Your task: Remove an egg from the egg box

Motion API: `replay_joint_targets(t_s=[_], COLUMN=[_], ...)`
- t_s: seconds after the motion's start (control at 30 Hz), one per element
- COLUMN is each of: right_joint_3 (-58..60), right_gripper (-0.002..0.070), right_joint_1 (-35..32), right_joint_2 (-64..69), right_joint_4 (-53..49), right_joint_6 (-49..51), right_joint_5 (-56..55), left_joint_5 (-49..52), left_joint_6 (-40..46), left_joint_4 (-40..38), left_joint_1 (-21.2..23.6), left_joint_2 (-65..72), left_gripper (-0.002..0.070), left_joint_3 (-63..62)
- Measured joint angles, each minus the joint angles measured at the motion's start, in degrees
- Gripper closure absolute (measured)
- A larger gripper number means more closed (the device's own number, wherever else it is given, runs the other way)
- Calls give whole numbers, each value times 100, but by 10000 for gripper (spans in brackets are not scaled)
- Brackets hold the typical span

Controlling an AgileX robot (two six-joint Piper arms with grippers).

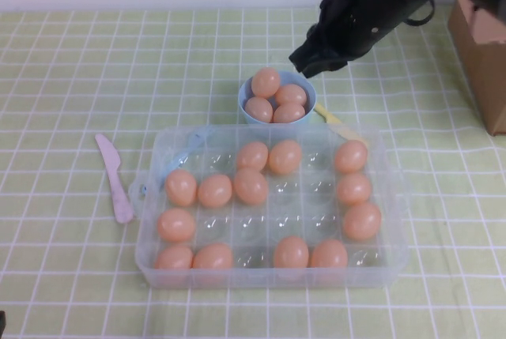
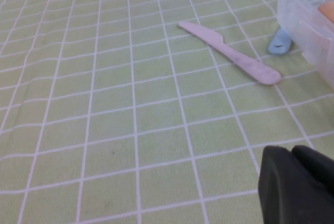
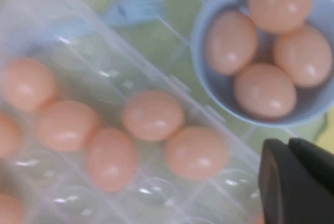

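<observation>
- The right gripper hangs above the far part of the table, just past the far rim of the light-blue bowl; its fingers are pressed together, and nothing shows between them
- No brand, label or writing can be read on any item
- The bowl stands just beyond the far edge of the egg box and holds four peach-orange eggs, the topmost egg farthest from the right gripper
- The egg box is a clear plastic tray with rounded corners and rows of round cups, lying at the middle of the table toward the near edge
- Thirteen smooth peach-orange eggs sit in its cups; many cups in the middle are bare
- In the right wrist view two eggs of the far row lie just inside the box wall beside the bowl
- A pale pink plastic knife lies flat on the green checked cloth beside the box's left edge
- A brown cardboard box stands at the far right edge
- The left gripper sits low over bare cloth at the table's left side, the knife and a box corner beyond it; its fingers are closed on nothing
</observation>
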Motion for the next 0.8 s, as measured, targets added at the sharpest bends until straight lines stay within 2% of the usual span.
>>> replay_joint_targets(t_s=[0.17,0.5,0.8], right_joint_3=[1531,5261,7585], right_gripper=[691,692,692], right_joint_1=[0,0,0], right_joint_2=[-1504,-5189,-8088], right_joint_4=[622,697,309], right_joint_6=[-486,-593,-593], right_joint_5=[-1098,-3402,-4172], left_joint_5=[0,0,0], left_joint_6=[0,0,0], left_joint_4=[0,0,0], left_joint_1=[0,0,0], left_joint_2=[0,0,0], left_gripper=[679,679,679], left_joint_3=[0,0,0])
